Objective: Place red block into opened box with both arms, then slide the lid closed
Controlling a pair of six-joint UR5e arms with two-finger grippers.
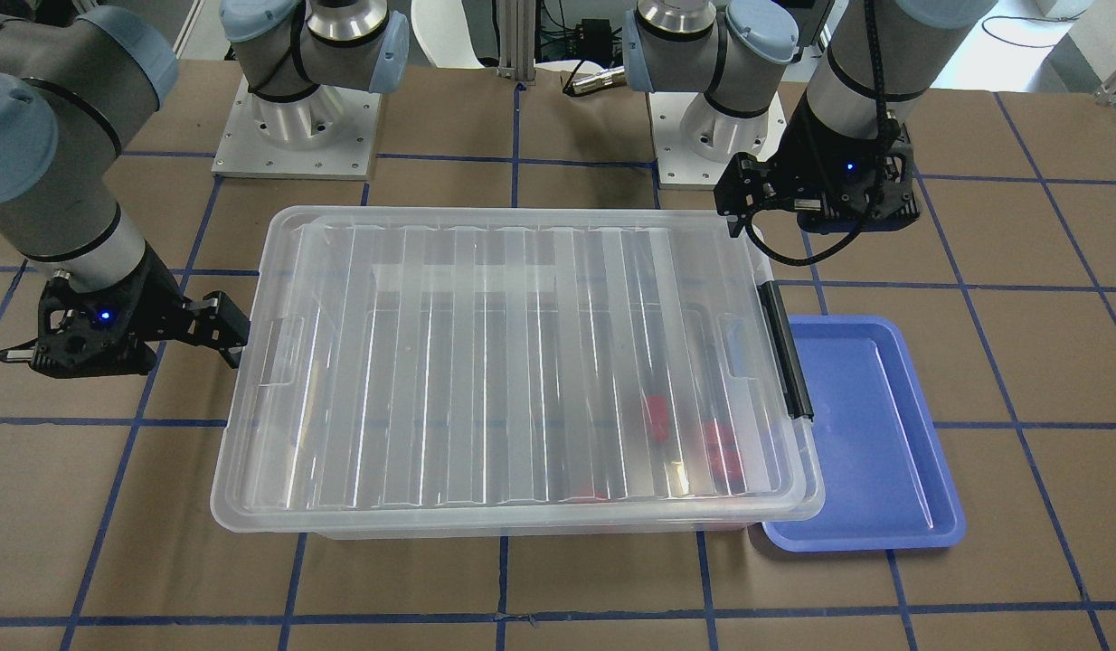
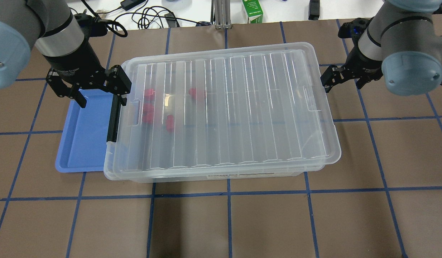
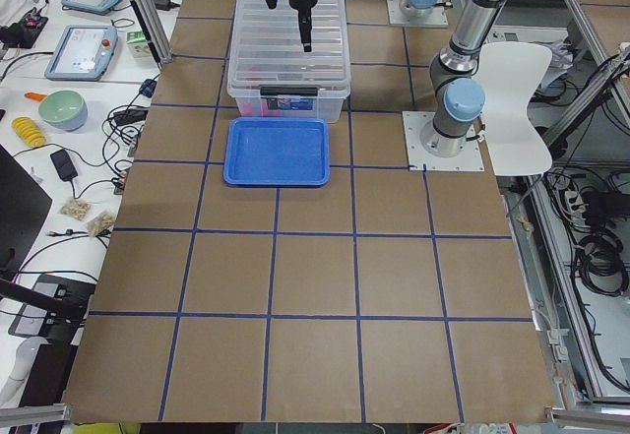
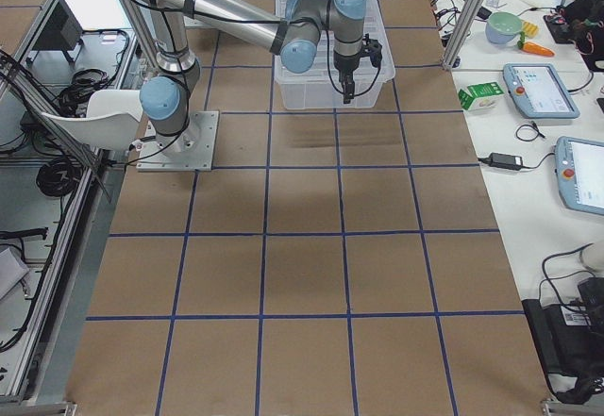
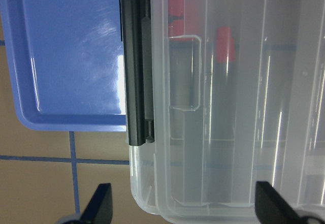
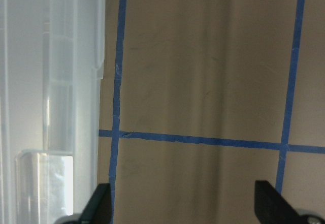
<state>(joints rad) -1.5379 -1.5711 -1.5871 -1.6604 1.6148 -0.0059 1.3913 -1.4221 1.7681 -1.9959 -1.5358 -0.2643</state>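
watching for a shoved box instead of a sliding lid

my left gripper (image 2: 99, 94) hangs spread wide and empty high over the box's latch end, both fingers well above the black latch (image 2: 113, 118). a careless nudge lower down could snag the latch or shove the box into the tray. the red block (image 2: 169, 123) lies with other red ones inside the box (image 2: 221, 175), under the lid (image 2: 242, 107), which covers nearly everything. i can't tell if it's seated. my right gripper (image 2: 342, 83), also wide and empty, sits just off the opposite short end. pushing low there would drive the whole box, not the lid.
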